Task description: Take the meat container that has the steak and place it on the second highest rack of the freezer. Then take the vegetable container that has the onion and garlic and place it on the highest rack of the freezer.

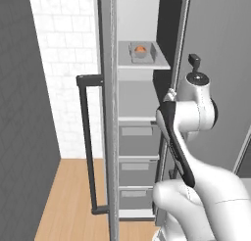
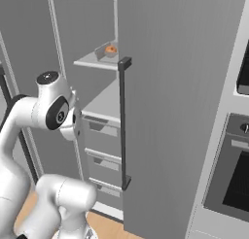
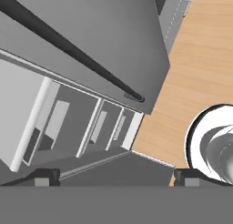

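- Hanging low beside the open freezer (image 1: 137, 137), the gripper (image 3: 116, 175) points down past the drawer fronts (image 3: 98, 127) toward the wooden floor (image 3: 200, 59); its two dark tips sit wide apart at the bottom of the hand view with nothing between them, so it looks open and empty.
- Nearest risk, as I judge it: the folded arm sits close beside the open freezer, so a wide swing upward could knock the dark bar handle (image 2: 121, 121) or the cabinet edge.
- A little farther in, the second shelf (image 1: 137, 100) above the drawers looks bare; the meat container is not where I can point to it, so I cannot say where it lies.
- Farthest and highest, the vegetable container (image 1: 142, 52) rests on the upper shelf (image 1: 147, 64) with the onion (image 1: 140, 50) showing in it, well above the gripper. The garlic is too small to make out.
- Reaching up there from this low pose could nudge the tray deeper or off the shelf edge.
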